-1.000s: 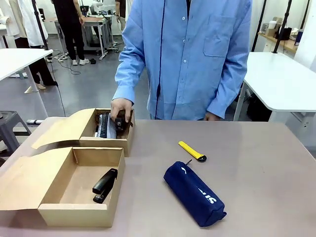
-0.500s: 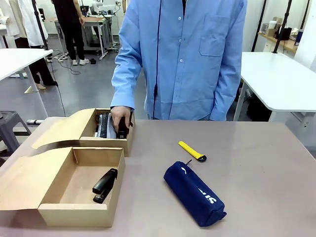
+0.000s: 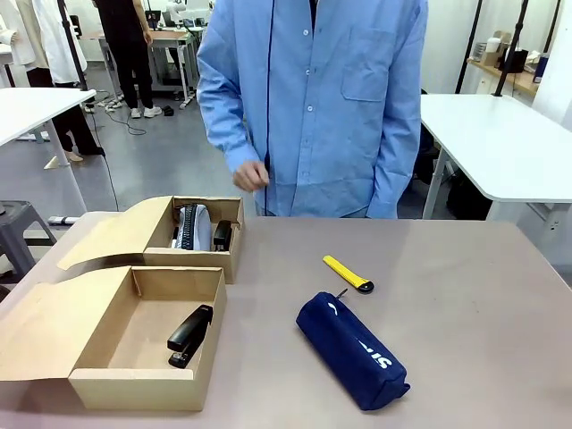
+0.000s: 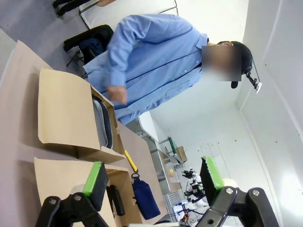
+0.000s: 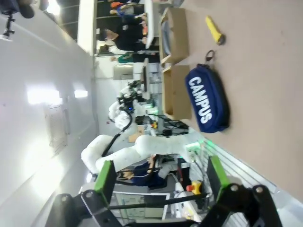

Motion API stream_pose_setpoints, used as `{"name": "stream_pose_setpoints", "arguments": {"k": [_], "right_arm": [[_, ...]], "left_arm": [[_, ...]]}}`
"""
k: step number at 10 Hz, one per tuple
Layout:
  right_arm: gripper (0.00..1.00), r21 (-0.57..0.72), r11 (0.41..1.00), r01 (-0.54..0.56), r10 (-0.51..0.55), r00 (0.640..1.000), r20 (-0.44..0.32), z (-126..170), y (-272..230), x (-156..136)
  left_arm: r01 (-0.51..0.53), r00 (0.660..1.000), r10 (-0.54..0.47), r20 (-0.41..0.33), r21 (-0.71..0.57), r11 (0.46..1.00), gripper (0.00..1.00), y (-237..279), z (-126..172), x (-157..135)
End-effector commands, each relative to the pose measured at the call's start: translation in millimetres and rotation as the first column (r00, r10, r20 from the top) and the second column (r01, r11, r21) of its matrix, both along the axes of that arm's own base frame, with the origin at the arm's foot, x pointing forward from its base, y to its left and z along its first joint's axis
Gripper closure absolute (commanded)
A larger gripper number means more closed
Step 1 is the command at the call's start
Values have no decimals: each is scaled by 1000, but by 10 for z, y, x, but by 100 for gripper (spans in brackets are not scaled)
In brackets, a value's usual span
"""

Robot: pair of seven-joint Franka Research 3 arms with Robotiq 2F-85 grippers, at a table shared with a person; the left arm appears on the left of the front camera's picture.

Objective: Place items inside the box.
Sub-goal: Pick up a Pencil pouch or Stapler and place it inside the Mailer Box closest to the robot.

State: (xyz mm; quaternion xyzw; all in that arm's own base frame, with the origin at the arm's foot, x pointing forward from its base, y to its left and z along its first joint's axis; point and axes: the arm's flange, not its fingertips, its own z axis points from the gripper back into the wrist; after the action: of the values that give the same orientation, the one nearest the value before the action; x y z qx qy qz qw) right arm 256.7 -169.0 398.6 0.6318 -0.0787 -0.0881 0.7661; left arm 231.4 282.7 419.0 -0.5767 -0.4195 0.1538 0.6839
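**Q:** What just changed?

**A:** The person's hand (image 3: 250, 174) has come out of the smaller, narrow brown cardboard box (image 3: 201, 262) at upper left. A moment ago it was down on the black item (image 3: 222, 235) inside, and that item stays put. The hand is now up at the blue shirt (image 3: 313, 98), top centre, and I can't tell if it holds anything.

**Q:** Meaning for the task?

**A:** You've got room to work, I'd judge. The larger shallow brown cardboard box (image 3: 134, 391), lower left, holds one black stapler (image 3: 189, 335) so far. The long navy zip pouch (image 3: 351, 350) lies lower centre on the brown desk (image 3: 465, 295). The yellow cutter (image 3: 347, 273) is near it, just above. Both are outside the box and not yet packed.

**Q:** Tools?

**A:** Your left tool (image 4: 152, 176) is spread wide with nothing between the green pads. Your right tool (image 5: 160, 174) is the same, wide and empty, with the pouch ahead of it. The pouch is probably your next pick. It looks soft and bulky, so take it across the narrow side.
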Motion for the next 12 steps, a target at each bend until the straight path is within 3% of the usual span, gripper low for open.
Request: {"name": "stream_pose_setpoints", "arguments": {"k": [1,2,3,4,5,6,7,8,9,10,11,12], "right_arm": [[0,-206,972,-111,119,992,28,111,687,120],[0,-290,937,-193,207,978,16,121,1062,227],[0,-334,907,-256,255,966,-48,74,1526,382],[0,-398,884,-244,208,969,-132,4,1998,527],[0,-522,833,-182,119,981,-152,-87,2502,602],[0,-658,747,-97,49,995,-91,-145,2956,601],[0,-767,636,-82,72,996,-46,-147,3273,589],[0,-851,520,-78,86,996,-39,-71,3636,570],[0,-888,455,-69,57,997,-48,0,3834,546],[0,-924,360,-129,69,991,-112,32,4010,460],[0,-911,287,-298,117,954,-276,47,4122,335],[0,-893,267,-363,143,931,-336,112,4195,283]], "left_arm": [[-4,1000,4,29,4,1000,0,-9,14,13],[-4,1000,4,29,4,1000,0,-9,14,13],[-4,1000,4,29,4,1000,0,-9,14,13],[-4,1000,4,29,4,1000,0,-9,14,13],[-4,1000,4,29,4,1000,0,-9,14,13],[-4,1000,4,29,4,1000,0,-9,14,13],[-4,1000,4,29,4,1000,0,-9,14,13],[-4,1000,4,29,4,1000,0,-9,14,13],[-4,1000,4,29,4,1000,0,-9,14,13],[-4,1000,4,29,4,1000,0,-9,14,13],[-4,1000,4,29,4,1000,0,-9,14,13],[-4,1000,4,29,4,1000,0,-9,14,13]]}}
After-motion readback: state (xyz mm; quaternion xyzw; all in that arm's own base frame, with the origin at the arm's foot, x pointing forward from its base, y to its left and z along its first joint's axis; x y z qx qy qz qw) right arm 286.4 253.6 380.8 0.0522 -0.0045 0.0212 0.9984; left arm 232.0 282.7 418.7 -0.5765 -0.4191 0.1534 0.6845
